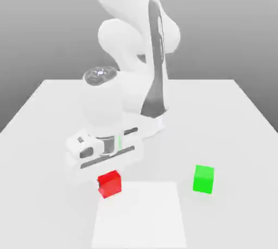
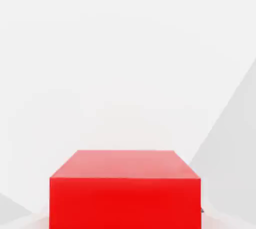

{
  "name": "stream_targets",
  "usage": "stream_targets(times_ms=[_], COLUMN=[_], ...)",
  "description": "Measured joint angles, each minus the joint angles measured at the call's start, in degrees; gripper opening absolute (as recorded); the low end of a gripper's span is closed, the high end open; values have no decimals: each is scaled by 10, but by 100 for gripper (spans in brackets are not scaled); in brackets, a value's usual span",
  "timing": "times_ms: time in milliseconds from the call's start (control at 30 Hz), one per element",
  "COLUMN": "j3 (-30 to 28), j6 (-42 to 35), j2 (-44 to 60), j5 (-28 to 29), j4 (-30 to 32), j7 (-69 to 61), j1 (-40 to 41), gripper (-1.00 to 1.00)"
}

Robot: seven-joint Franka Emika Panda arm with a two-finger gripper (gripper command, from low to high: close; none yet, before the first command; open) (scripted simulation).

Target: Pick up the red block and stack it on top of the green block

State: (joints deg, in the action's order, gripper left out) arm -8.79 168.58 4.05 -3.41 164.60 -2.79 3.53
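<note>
In the exterior view, the gripper [image 1: 108, 174] sits directly over the red block [image 1: 109, 183], fingers clamped on it; the green block [image 1: 203, 179] lies well apart at three o'clock on the white table [image 1: 228, 112]. In the hand view, the red block [image 2: 125, 188] sits centred between the fingers.

the glossy white, rounded robot arm [image 1: 130, 36] had bulbous joints and a dark grey strip running down one link. its wrist ended in a cylinder with a grey metallic cap, above a boxy white hand with dark slots and a small green light.
</note>
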Motion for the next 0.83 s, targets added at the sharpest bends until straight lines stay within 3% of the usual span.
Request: stream_targets(times_ms=[133, 467, 600, 733, 767, 833], j3=[5, 191, 225, 212, 208, 208], j6=[-65, -145, -104, -27, -15, -15], j2=[-76, -156, -113, -30, -18, -18], j5=[47, -19, -10, 47, 58, 58], j4=[11, 9, 7, 4, 3, 3], j7=[43, 202, 239, 281, 289, 289], j1=[-1, -187, -206, -206, -208, -208], gripper=[-100, -100, -100, -100, 100, 100])
